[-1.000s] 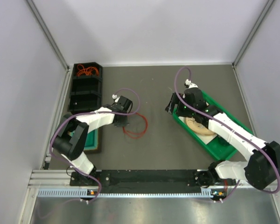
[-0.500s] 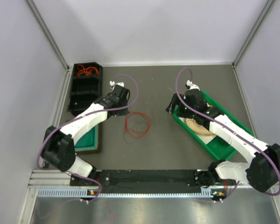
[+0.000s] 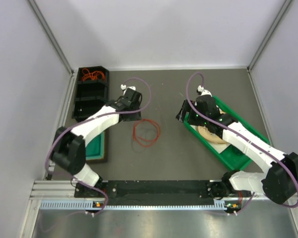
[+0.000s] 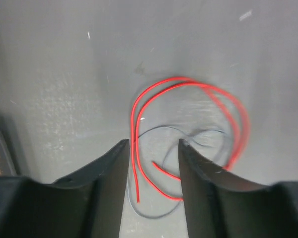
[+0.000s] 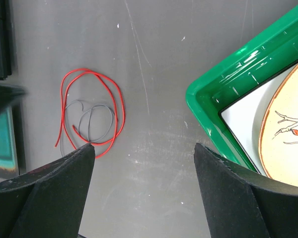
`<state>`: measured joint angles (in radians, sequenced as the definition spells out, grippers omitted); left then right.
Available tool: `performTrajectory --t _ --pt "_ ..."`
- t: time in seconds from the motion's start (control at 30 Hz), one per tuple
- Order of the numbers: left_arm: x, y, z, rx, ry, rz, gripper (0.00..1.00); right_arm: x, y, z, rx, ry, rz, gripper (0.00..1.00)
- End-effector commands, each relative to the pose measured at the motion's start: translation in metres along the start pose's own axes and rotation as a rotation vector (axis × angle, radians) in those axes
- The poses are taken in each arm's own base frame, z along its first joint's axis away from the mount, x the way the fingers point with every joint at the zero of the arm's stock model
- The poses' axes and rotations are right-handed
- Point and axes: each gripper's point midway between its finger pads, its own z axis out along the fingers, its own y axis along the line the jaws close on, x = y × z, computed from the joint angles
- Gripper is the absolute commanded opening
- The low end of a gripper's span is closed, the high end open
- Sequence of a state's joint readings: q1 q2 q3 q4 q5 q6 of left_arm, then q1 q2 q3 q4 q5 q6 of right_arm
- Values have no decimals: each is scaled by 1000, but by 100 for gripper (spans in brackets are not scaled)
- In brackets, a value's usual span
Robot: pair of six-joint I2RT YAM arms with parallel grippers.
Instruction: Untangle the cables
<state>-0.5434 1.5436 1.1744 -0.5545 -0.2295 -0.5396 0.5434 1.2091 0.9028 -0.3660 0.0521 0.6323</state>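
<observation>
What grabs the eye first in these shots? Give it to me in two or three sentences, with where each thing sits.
A bright red cable loop lies on the grey table at centre, with a thin dark cable lying within it and the left gripper open above. At right sits a vivid green tray. Orange cables fill the far-left black bin.

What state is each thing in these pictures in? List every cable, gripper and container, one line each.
red cable, lying in a loose loop on the table, overlapping the dark cable
dark cable, loose on the table, crossing inside the red loop
left gripper, open, holding nothing
right gripper, open, empty
orange cables, bunched in the far compartment of the black bin
green tray, holding a beige plate
</observation>
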Motion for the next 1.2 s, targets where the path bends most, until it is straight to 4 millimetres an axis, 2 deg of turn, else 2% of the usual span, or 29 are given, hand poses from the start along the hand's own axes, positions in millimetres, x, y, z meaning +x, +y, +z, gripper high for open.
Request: performTrajectory --t 0.0,0.07,0.2,0.47,0.67,0.83,0.93,1.07,1.1,1.17 --pt "25 17 31 -119 66 20 53 -5 8 -3 -23 -30 -3 80" --pt "33 20 44 -144 90 30 57 -5 9 -3 -23 -28 -2 80" --pt "47 20 59 -143 133 40 56 -4 9 -3 -21 -24 -6 80" --pt "68 29 82 -188 187 66 49 -4 12 -1 -29 -20 -7 80" --pt "71 31 91 -199 180 57 37 -5 11 0 -26 -20 -8 80" --pt "84 30 101 -189 217 56 29 -5 13 0 -29 -16 -9 80" --pt "88 31 104 -185 229 52 20 -5 12 1 -24 -18 -9 80" --pt "85 30 103 -184 221 49 6 -5 12 1 -25 -17 -11 80" --pt "84 30 102 -184 220 49 0 -5 12 1 -25 -17 -9 80" --pt "74 27 98 -179 202 51 0 -4 12 1 -26 -15 -10 80"
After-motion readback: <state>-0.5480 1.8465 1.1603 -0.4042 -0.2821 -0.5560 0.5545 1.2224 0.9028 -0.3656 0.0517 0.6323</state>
